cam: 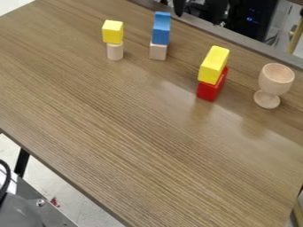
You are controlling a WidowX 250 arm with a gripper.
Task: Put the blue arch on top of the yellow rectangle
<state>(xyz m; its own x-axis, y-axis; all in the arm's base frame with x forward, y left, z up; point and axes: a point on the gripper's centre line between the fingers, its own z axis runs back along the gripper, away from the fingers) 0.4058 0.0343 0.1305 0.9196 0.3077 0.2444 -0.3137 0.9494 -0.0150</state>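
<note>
At the top edge of the camera view, the low end of my black gripper (179,6) shows just beyond the blue block, cut off by the frame. The blue arch (161,30) rests on a small pale wooden block (158,51) near the table's far side. To its right and nearer the camera, the long yellow rectangle (213,64) lies on top of a red block (211,88). The gripper is apart from both stacks.
Left of the blue arch, a yellow cube (112,32) sits on a pale wooden cylinder (114,51). A wooden goblet (273,85) stands at the right. A grey border runs along the far side of the brown table (136,146).
</note>
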